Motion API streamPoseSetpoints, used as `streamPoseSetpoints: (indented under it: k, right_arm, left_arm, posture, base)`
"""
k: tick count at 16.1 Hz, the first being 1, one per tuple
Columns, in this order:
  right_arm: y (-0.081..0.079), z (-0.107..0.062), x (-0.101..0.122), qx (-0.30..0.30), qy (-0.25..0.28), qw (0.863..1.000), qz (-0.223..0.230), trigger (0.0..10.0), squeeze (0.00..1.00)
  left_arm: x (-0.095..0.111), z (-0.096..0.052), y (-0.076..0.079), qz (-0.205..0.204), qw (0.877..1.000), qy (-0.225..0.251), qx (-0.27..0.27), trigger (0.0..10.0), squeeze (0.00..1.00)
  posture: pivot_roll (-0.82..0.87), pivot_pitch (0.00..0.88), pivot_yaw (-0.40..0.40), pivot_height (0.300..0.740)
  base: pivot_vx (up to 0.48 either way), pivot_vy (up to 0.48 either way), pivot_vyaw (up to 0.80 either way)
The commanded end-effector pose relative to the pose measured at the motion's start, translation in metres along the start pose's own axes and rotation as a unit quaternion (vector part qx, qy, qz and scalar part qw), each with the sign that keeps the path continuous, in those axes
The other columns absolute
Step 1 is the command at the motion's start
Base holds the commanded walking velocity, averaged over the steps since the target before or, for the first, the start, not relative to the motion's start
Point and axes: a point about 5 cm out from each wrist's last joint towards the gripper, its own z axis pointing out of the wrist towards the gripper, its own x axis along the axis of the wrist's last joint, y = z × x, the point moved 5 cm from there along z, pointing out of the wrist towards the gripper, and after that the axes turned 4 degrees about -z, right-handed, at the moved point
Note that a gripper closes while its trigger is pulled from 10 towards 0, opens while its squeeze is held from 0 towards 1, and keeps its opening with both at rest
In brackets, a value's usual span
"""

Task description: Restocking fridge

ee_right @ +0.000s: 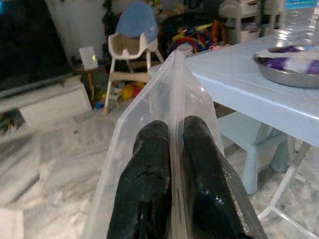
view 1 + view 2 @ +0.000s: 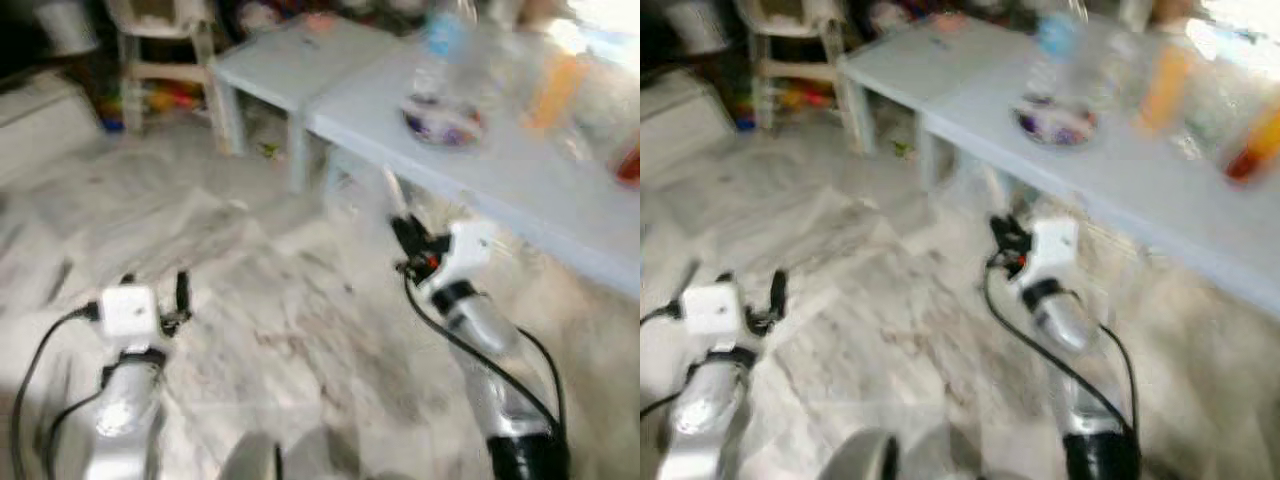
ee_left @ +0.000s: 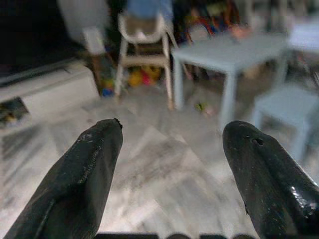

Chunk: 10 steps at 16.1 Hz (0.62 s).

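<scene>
My right gripper (image 1: 174, 130) is shut on the thin wall of a clear plastic container (image 1: 149, 99). In the head views it hangs at about table height over the marble floor, just in front of the light blue table (image 2: 520, 170); the container's edge (image 2: 393, 192) rises faintly above the right gripper (image 2: 405, 235). On the table stand a bowl with purple contents (image 2: 442, 118), a blue-topped bottle (image 2: 445, 35) and an orange bottle (image 2: 555, 90). My left gripper (image 2: 155, 292) is open and holds nothing, at the left over bare floor. The head views are blurred.
A smaller light blue table (image 2: 290, 60) adjoins the big one at the back. A white high chair (image 3: 144, 35) and toys stand behind it, and a low white cabinet (image 3: 50, 94) runs along the left. A small blue stool (image 1: 254, 137) sits under the table. Marble floor (image 2: 280, 330) lies ahead.
</scene>
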Motion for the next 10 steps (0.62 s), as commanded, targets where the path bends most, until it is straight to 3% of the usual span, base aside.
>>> streamPoseSetpoints:
  k: [1,5,6,7,10]
  right_arm:
    - [-0.011,0.006,0.006,0.02,0.015,1.0,0.005,10.0,0.0]
    - [-0.007,0.007,0.008,0.014,0.02,1.0,0.006,10.0,0.0]
    - [-0.006,0.01,0.007,0.012,0.023,1.0,0.007,10.0,0.0]
    - [-0.006,0.012,0.004,0.011,0.022,1.0,0.007,10.0,0.0]
    - [-0.007,0.012,0.0,0.013,0.021,1.0,0.006,10.0,0.0]
  left_arm:
    - [-0.004,-0.001,-0.007,0.014,1.0,-0.003,0.016,10.0,0.0]
    - [0.005,0.002,0.007,0.024,0.999,0.013,-0.022,10.0,0.0]
    - [0.009,0.011,0.014,0.036,0.997,0.022,-0.061,10.0,0.0]
    - [0.005,0.02,0.012,0.051,0.995,0.019,-0.081,10.0,0.0]
    - [-0.005,0.028,-0.001,0.06,0.996,0.01,-0.072,10.0,0.0]
  posture:
    - [0.11,0.0,-0.05,0.74]
    - [0.11,0.0,-0.034,0.74]
    - [0.09,0.0,-0.031,0.74]
    - [0.09,0.0,-0.033,0.74]
    - [0.08,0.0,-0.032,0.74]
  base:
    - [0.0,0.0,0.74]
    - [0.0,0.0,0.74]
    - [0.0,0.0,0.73]
    - [0.0,0.0,0.73]
    - [0.0,0.0,0.74]
